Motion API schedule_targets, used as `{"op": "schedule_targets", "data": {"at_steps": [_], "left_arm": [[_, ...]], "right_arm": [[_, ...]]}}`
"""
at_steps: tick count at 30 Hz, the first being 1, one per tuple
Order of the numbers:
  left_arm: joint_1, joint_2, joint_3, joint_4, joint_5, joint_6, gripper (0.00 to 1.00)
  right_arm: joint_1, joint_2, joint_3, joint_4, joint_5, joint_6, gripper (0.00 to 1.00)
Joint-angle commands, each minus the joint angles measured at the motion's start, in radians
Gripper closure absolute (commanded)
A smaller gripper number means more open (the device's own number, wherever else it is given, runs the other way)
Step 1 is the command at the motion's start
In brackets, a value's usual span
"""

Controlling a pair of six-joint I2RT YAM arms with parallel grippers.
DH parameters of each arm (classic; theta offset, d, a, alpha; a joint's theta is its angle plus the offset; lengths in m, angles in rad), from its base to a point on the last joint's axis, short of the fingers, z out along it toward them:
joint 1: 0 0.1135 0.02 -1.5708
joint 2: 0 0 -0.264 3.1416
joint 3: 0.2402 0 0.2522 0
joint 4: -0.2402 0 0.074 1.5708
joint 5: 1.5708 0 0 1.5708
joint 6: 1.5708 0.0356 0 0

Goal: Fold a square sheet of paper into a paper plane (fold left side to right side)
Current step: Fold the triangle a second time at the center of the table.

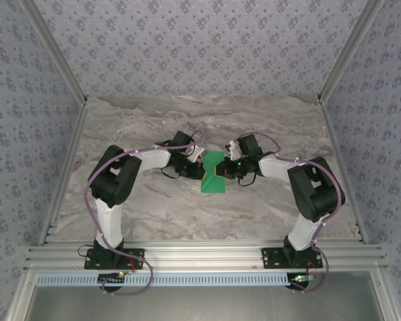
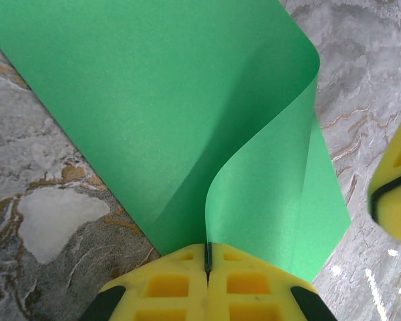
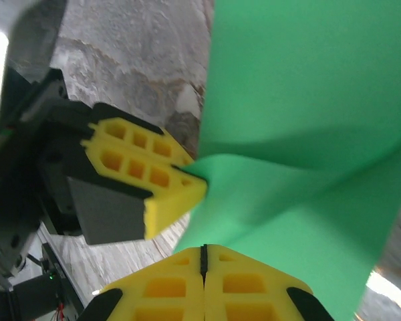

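On the table (image 1: pixel 154 207), the left gripper (image 2: pixel 207 257) pinches the square sheet of paper (image 2: pixel 154 100), right gripper (image 3: pixel 202 257) closed alongside.

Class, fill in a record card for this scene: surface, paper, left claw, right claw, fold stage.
surface: marbled table
paper: green square sheet of paper, one side lifted and curling over, no flat crease
left claw: shut on the sheet's raised edge
right claw: shut, close beside the sheet; whether it grips the sheet is unclear
fold stage: begun, not pressed flat
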Motion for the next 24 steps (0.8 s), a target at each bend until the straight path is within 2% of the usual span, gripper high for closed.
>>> {"op": "schedule_targets", "data": {"at_steps": [1, 14, 24], "left_arm": [[0.002, 0.031, 0.024, -0.040, -0.021, 0.020, 0.98], [0.001, 0.029, 0.041, -0.060, -0.030, 0.028, 0.98], [0.001, 0.031, 0.041, -0.059, -0.039, 0.025, 0.98]], "right_arm": [[0.016, 0.045, 0.050, 0.023, -0.003, 0.021, 0.96], [0.028, 0.135, 0.128, -0.060, 0.044, -0.041, 0.96], [0.030, 0.146, 0.129, -0.101, 0.072, -0.074, 0.96]]}}
